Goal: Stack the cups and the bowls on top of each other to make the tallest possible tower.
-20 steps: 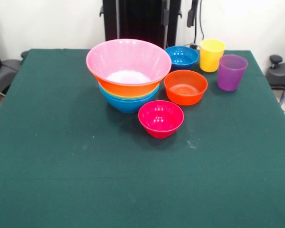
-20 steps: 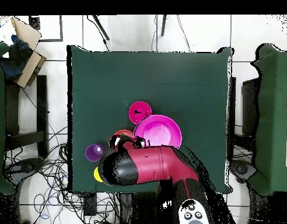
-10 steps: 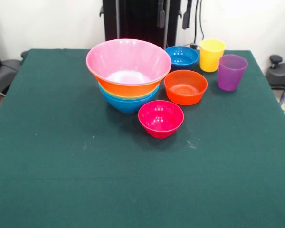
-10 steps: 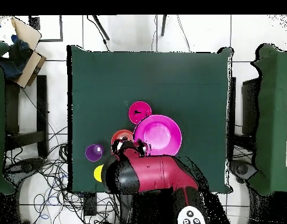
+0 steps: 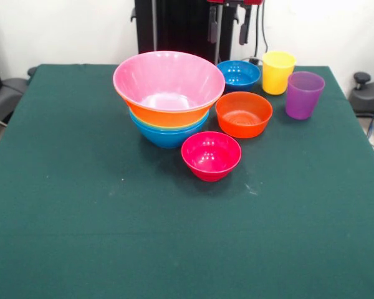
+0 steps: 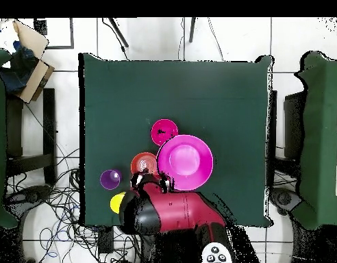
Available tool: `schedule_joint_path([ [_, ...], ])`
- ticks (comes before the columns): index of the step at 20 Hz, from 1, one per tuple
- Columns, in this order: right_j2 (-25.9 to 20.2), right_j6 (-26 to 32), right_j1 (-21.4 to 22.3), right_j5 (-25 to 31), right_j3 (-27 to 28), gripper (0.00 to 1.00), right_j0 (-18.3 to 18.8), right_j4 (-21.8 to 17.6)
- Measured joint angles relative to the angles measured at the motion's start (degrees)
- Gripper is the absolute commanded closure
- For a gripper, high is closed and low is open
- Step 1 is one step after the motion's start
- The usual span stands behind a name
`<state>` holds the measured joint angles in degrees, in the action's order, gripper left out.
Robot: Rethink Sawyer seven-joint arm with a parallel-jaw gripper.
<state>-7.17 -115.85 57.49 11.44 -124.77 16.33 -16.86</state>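
One green-clothed table fills most of my front view, with everything on it gathered in the upper middle of the frame. The largest thing there is the tower: a wide pink bowl nested in an orange bowl, with a thin yellow rim and then a light blue bowl showing beneath. Just right of the tower sits an orange-red bowl, alone and upright. Below it in the frame, just beside the tower's base, is a crimson bowl. Above the orange-red bowl is a dark blue bowl, near the table's top edge. At the upper right stand a yellow cup and, just beside it, a translucent purple cup, both upright. My gripper hangs at the top edge above the dark blue bowl, two fingers apart and holding nothing.
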Motion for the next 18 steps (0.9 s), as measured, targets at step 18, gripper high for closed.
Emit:
schedule_joint_path([
  [18, 7.2, 0.0, -6.3, -8.7, -5.3, 0.0, -4.3, 0.1],
])
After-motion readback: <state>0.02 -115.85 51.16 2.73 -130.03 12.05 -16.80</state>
